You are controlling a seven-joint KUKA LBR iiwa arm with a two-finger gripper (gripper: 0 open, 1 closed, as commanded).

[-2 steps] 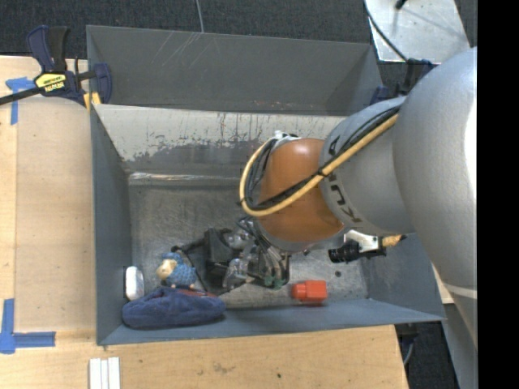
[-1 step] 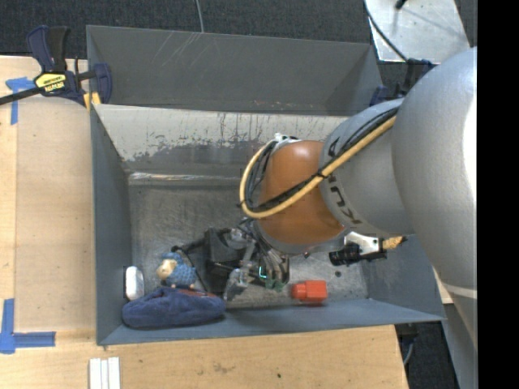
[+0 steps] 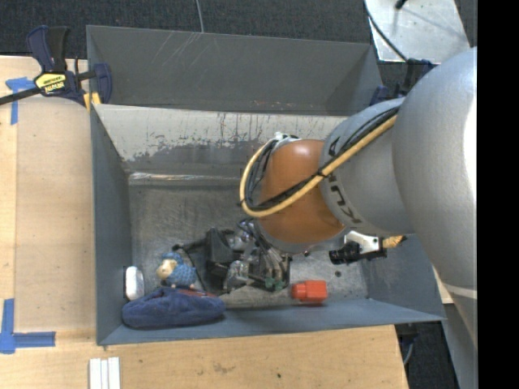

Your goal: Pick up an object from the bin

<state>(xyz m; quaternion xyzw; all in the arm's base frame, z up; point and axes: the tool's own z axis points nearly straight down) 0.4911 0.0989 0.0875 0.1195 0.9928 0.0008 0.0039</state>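
Observation:
My gripper [image 3: 258, 269] reaches down below the orange wrist cover, low over the bin floor near the front wall. A black lumpy thing [image 3: 214, 250] lies right against its left side. Just to its right, by the front wall, rests a small red-orange block [image 3: 309, 292]. Which thing lies directly under the gripper is hidden by the cover and the gripper body.
A dark blue cloth [image 3: 172, 309] lies bunched in the front left corner, with a small blue-and-tan figure [image 3: 170, 271] and a white cylinder [image 3: 133, 282] beside it. A black, white and yellow tool [image 3: 360, 249] lies at the right. The arm covers the bin's right side.

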